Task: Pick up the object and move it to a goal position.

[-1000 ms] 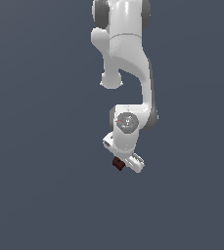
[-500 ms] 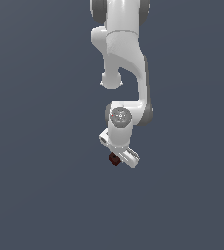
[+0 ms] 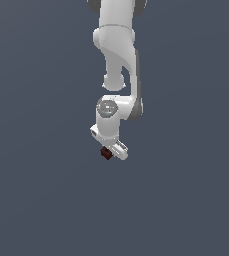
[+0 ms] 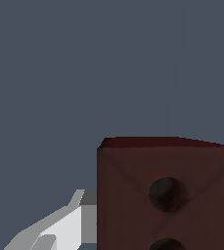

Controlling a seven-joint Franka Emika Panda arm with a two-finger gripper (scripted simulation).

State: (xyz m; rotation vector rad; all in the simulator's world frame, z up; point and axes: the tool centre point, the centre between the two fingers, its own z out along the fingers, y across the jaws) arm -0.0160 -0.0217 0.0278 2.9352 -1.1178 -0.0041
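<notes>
The object (image 3: 105, 153), a small dark red-brown block, sits at the tip of my white arm in the exterior view, clear of the grey ground. My gripper (image 3: 108, 151) is shut on it. In the wrist view the block (image 4: 133, 195) is very near and fills much of the picture. Two dark holes show on its top face. One light grey finger (image 4: 69, 224) lies against its side. The other finger is hidden by the block.
A plain dark grey-blue ground (image 3: 36, 200) fills both views. The white arm (image 3: 117, 50) reaches down from the top of the exterior view. No other objects show.
The arm has carried the block toward the exterior view's left and upward in the picture. The grip on the block is unchanged.
</notes>
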